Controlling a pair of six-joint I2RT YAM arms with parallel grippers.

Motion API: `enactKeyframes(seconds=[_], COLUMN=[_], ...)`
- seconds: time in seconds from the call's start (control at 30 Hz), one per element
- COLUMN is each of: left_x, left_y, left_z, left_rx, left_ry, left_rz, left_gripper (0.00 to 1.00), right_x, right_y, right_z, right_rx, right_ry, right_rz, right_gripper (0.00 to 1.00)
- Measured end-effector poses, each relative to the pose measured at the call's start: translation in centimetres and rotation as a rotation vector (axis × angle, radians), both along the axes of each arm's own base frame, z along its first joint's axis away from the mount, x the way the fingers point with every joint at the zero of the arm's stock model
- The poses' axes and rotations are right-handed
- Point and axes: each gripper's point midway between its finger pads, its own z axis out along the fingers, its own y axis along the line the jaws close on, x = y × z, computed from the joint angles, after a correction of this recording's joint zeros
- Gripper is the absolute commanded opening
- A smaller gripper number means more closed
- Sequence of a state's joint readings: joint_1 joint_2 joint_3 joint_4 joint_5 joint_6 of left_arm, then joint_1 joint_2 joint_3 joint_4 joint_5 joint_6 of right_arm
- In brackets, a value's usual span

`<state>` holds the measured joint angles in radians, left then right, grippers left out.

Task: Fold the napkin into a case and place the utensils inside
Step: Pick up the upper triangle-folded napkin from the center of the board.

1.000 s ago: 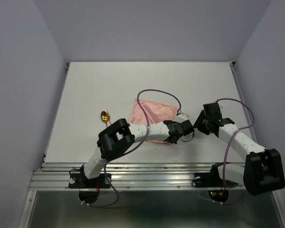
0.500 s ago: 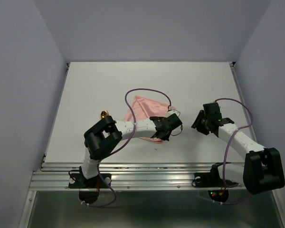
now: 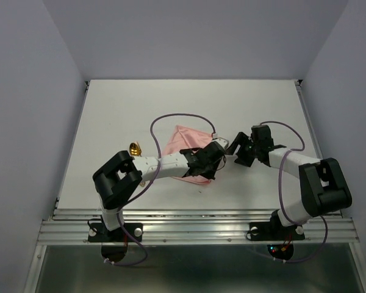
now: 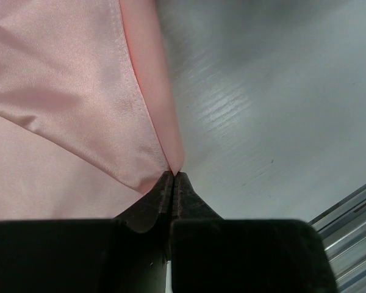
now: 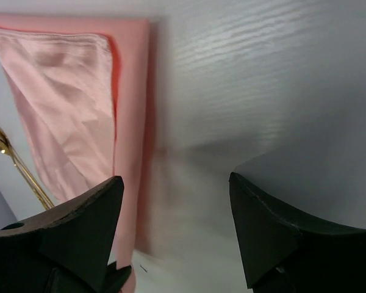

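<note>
Nearest the camera, both arms bend inward from their bases over the table point(image 3: 171, 101). The left gripper point(image 4: 173, 178) is clenched, its fingertips pressed together on a corner of the napkin point(image 4: 61, 85), where a folded edge of the cloth runs into the seam between them. In the left wrist view the pink cloth lies in layers to the left of the fingers, one sheet creased over another. Bare table lies to the right and a metal rail point(image 4: 354, 207) crosses the lower right corner. Just to the right, the right gripper point(image 5: 174, 183) stands released, jaws wide apart with the napkin's folded edge and bare table between them. It grasps nothing and sits near the napkin's right side. The napkin lies near the middle of the table, partly under the left wrist, its upper layer stopping short of the lower one along one edge. A gold utensil point(image 3: 135, 148) lies on the table left of the napkin, close beside the left arm, and only its rounded head shows clearly from above
</note>
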<state>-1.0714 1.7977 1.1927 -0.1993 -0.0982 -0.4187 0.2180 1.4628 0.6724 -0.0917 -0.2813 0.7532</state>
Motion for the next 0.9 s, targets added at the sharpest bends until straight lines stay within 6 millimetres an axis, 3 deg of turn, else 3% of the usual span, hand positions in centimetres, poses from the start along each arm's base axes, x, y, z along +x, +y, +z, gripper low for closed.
enactKeyframes(seconds=[0.17,0.27,0.63,0.73,0.9], left_x=[-0.3,-0.4,-0.4,-0.4,-0.6], left_y=[0.0,0.1,0.2,0.1,0.4], left_z=[-0.2,-0.4,0.7,0.8,0.5], left_rx=[-0.006,-0.008,-0.034,-0.038,-0.033], left_ry=[0.012,0.015,0.002,-0.001,0.004], left_rz=[-0.009,-0.013,-0.028,-0.029,-0.032], left_gripper=[0.00,0.00,0.00,0.00,0.00], right_x=[1.5,2.5,4.6,4.8,4.8], right_y=[2.6,3.5,4.3,4.4,4.3], right_z=[0.0,0.1,-0.8,-0.9,-1.5], right_rx=[0.104,0.148,0.171,0.176,0.173], right_ry=[-0.016,-0.026,-0.026,-0.027,-0.010], right_rz=[0.041,0.055,0.032,0.026,0.015], right_gripper=[0.74,0.66,0.47,0.35,0.05])
